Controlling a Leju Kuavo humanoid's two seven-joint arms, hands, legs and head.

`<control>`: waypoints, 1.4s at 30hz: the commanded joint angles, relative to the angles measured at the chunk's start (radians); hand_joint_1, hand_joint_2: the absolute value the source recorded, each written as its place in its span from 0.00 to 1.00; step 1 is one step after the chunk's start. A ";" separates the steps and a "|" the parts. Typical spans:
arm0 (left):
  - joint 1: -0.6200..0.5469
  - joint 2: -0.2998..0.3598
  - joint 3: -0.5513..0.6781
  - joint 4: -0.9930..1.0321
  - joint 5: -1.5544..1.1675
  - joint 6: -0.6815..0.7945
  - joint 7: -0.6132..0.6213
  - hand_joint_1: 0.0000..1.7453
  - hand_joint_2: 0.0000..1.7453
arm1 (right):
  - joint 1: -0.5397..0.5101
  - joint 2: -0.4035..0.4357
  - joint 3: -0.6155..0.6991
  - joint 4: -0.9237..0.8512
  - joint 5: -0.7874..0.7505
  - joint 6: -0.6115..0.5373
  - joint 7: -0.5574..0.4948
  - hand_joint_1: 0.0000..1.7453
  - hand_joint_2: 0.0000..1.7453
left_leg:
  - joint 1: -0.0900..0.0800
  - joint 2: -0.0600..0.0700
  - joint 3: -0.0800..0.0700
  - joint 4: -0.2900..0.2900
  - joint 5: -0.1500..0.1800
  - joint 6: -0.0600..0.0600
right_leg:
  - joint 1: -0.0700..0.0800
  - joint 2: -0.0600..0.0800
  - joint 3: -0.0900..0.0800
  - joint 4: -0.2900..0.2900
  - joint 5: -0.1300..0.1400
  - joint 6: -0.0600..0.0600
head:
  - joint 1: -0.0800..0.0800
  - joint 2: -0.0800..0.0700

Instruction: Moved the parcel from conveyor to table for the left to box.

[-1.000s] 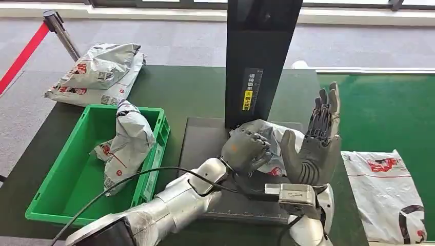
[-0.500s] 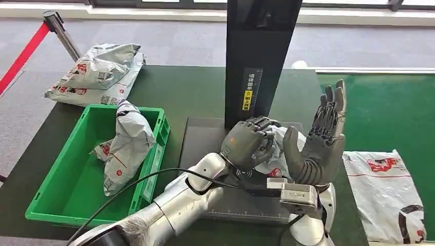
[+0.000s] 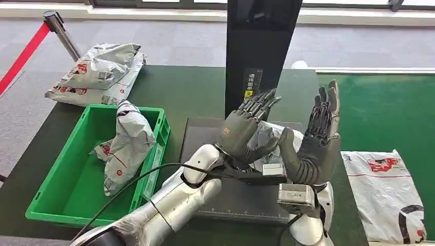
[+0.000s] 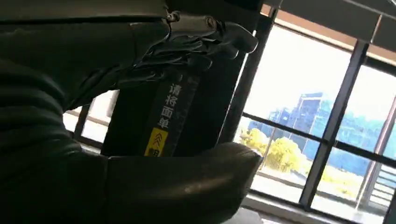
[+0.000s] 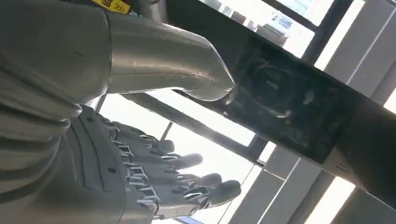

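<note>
A crumpled grey-white parcel lies on the dark scanning plate at the foot of the black post. My left hand hovers just above the parcel, fingers stretched out and apart, holding nothing. My right hand stands upright right beside the parcel, palm toward it, fingers spread and empty. The left wrist view shows straightened fingers and the thumb in front of the post. Spread fingers appear in the right wrist view.
A green bin at the left holds another parcel. More parcels are piled at the table's back left. One parcel lies on the green conveyor at the right. A red barrier strap runs at far left.
My left hand, curled on the parcel before, has lifted off it and straightened its fingers. The right hand has barely moved.
</note>
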 commanded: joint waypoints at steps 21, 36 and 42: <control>-0.095 0.010 -0.642 0.630 0.327 -0.421 0.124 0.00 1.00 | -0.143 -0.002 0.115 0.157 -0.002 0.115 0.015 0.00 1.00 | 0.000 0.004 0.001 -0.001 0.001 0.000 | 0.000 0.002 0.000 -0.001 0.002 0.000 | 0.000 0.000; -0.124 0.010 -0.548 0.649 0.261 0.000 0.175 1.00 1.00 | -0.109 -0.010 0.095 0.101 0.025 0.108 0.029 0.00 1.00 | 0.000 0.001 0.003 0.000 0.003 0.001 | 0.000 0.000 0.004 0.000 0.003 0.001 | 0.000 0.000; -0.115 0.010 -0.519 0.642 0.234 0.099 0.190 1.00 1.00 | -0.108 -0.007 0.092 0.105 0.028 0.103 0.028 0.00 1.00 | 0.000 0.001 0.004 0.000 0.004 0.001 | 0.000 0.000 0.004 0.000 0.003 0.001 | 0.000 0.000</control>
